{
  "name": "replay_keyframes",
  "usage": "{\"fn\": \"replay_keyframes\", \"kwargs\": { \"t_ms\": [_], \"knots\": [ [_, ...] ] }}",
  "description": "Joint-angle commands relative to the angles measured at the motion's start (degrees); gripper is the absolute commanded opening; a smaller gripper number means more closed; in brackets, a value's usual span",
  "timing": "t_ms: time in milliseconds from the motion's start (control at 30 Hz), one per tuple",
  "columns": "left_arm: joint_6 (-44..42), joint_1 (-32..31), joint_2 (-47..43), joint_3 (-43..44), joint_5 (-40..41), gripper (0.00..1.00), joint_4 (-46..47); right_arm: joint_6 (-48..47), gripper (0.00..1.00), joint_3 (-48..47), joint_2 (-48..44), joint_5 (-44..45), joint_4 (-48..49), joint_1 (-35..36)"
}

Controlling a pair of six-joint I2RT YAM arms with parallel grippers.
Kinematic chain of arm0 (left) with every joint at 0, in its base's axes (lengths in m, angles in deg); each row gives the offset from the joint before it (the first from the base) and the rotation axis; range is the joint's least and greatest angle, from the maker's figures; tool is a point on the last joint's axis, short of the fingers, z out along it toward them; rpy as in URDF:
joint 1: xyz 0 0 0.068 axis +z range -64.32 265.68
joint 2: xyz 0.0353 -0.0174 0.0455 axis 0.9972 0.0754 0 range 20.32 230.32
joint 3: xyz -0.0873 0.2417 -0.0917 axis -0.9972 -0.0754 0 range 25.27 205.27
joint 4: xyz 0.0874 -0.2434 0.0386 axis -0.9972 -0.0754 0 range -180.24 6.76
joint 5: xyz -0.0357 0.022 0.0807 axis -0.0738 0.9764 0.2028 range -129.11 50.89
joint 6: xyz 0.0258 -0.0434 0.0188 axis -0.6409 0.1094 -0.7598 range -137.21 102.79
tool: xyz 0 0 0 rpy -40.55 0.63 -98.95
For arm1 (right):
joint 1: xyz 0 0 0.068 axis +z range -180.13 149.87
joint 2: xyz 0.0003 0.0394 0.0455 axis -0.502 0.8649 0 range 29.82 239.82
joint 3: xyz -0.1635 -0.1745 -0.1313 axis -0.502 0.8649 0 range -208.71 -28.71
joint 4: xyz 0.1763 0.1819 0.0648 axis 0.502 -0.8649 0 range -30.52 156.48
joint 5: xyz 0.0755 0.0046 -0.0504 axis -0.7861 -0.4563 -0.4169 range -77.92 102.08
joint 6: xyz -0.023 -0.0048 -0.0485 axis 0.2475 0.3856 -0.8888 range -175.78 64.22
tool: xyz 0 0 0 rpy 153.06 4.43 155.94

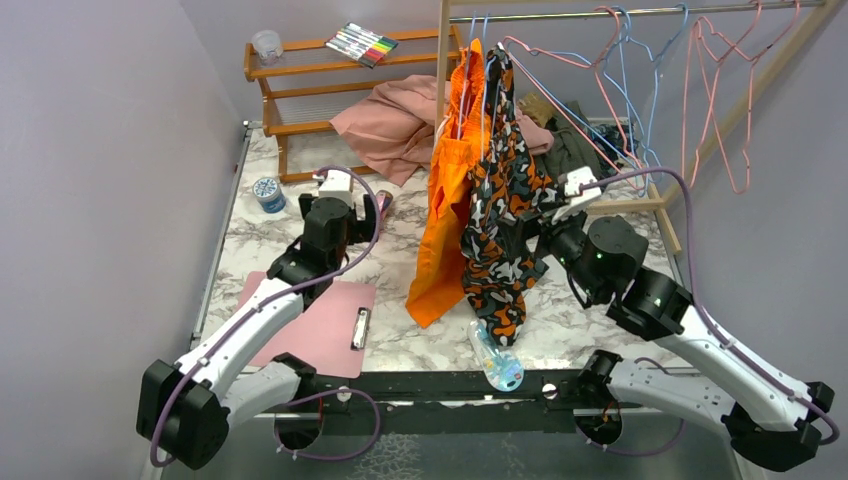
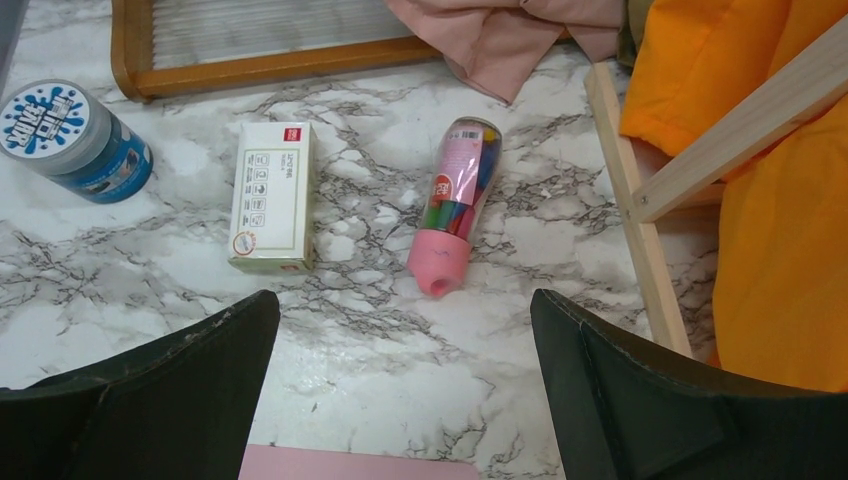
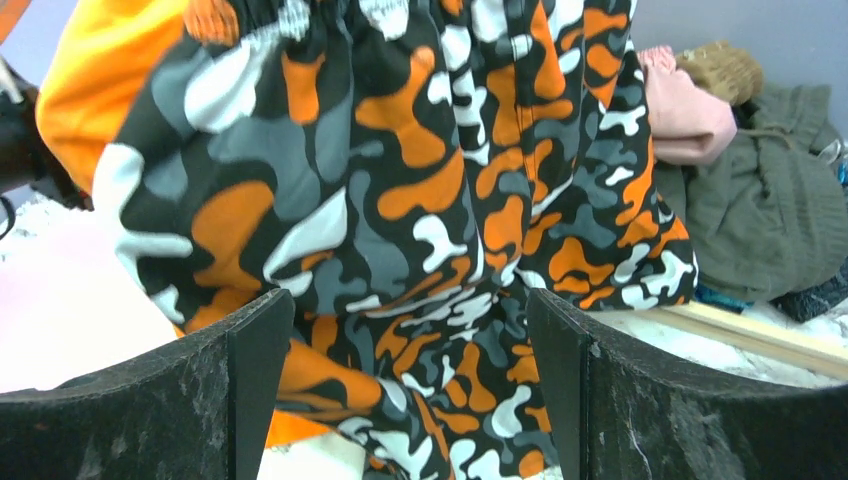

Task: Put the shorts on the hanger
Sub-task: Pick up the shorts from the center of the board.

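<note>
The dusty-pink shorts (image 1: 390, 125) lie crumpled at the back of the table against the wooden shelf, and one edge shows in the left wrist view (image 2: 500, 35). A pink wire hanger (image 1: 687, 110) hangs on the rail at the back right. My left gripper (image 1: 350, 205) is open well above the marble (image 2: 405, 380), a short way in front of the shorts and holding nothing. My right gripper (image 3: 410, 390) is open right up against the hanging camouflage garment (image 3: 400, 180), whose cloth fills the gap between the fingers. In the top view the right fingers show in front of that garment.
A plain orange garment (image 1: 445, 220) hangs beside the camouflage one. Light-blue hangers (image 1: 640, 90) share the rail. A pink tube (image 2: 455, 205), a small box (image 2: 272, 195) and a blue can (image 2: 75, 140) lie ahead of the left gripper. The rack's wooden base (image 2: 640, 220) runs to the right. A pink clipboard (image 1: 315, 325) lies near.
</note>
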State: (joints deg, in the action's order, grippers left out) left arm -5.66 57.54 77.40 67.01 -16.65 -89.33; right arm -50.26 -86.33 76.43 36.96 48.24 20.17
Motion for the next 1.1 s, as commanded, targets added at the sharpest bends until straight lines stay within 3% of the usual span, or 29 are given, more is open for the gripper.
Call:
{"fn": "replay_keyframes", "kwargs": {
  "t_ms": [0, 200, 433, 567, 900, 1067],
  "knots": [
    [2.9, 0.0, 4.0, 2.4, -0.8, 0.99, -0.5, 3.8, 0.88, 2.7, -3.4, -2.2, -4.8, 0.4],
    [12.8, 2.3, 10.5, 7.8, -2.8, 0.99, -0.8, 8.1, 0.87, 7.9, -6.8, -2.4, -5.3, 0.4],
    [23.0, 13.6, 25.1, 19.2, -19.5, 0.99, -0.7, 8.3, 0.87, 9.9, -7.5, -5.1, -4.6, 0.4],
    [27.0, 16.8, 31.6, 22.9, -23.6, 0.95, 4.2, 8.3, 0.87, 11.4, -7.9, -6.6, -3.8, 0.4],
    [24.1, 19.5, 46.8, 30.3, -22.8, 0.81, 11.7, 7.2, 0.86, 14.3, -9.7, -9.2, 0.2, 0.4],
    [20.6, 21.3, 49.9, 28.9, -25.1, 0.78, 19.4, 5.2, 0.86, 13.4, -10.5, -8.7, 0.4, 0.4]
  ]
}}
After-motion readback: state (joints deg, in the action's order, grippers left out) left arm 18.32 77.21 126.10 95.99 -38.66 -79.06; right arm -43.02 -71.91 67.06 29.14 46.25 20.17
